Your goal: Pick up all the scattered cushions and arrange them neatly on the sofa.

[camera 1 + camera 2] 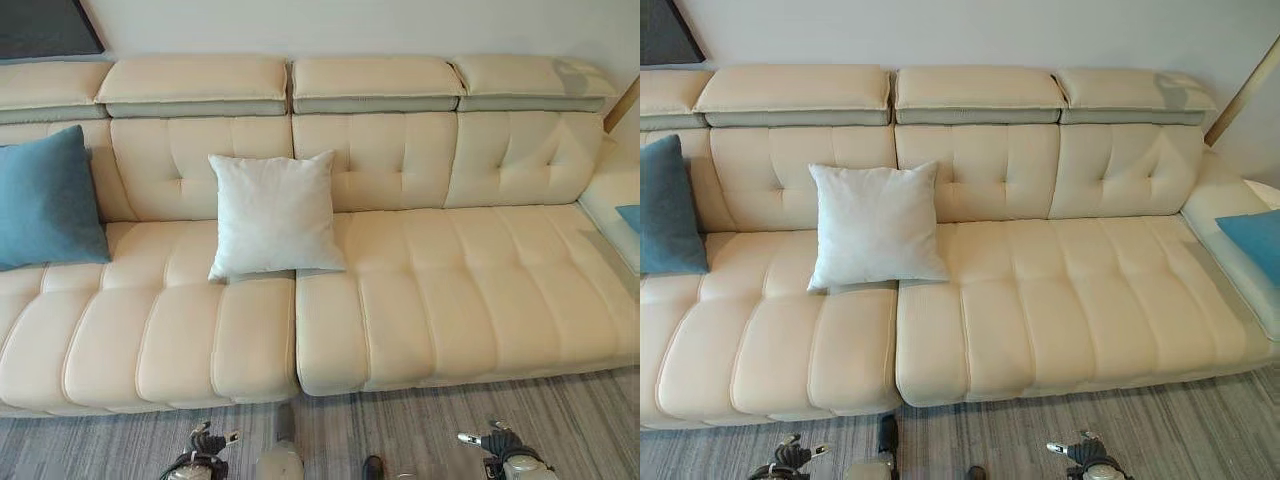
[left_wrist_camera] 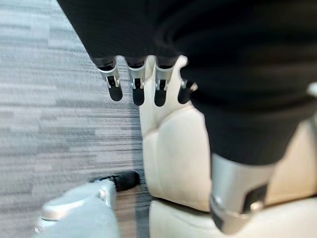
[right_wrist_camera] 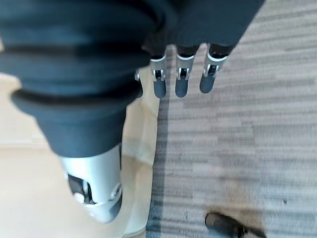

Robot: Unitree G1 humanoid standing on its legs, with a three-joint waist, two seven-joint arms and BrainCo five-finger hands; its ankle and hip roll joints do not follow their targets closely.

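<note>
White cushion propped against sofa backrest, blue cushion leftward. Looks soft, light; grab by edge. Left hand, right hand hang below sofa front, fingers straight, empty.

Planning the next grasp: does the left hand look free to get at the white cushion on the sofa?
Probably yes. The left hand hangs open and empty by the sofa's front edge, and nothing lies on the seat between it and the white cushion. The cushion leans well back, so a forward reach seems needed.
</note>
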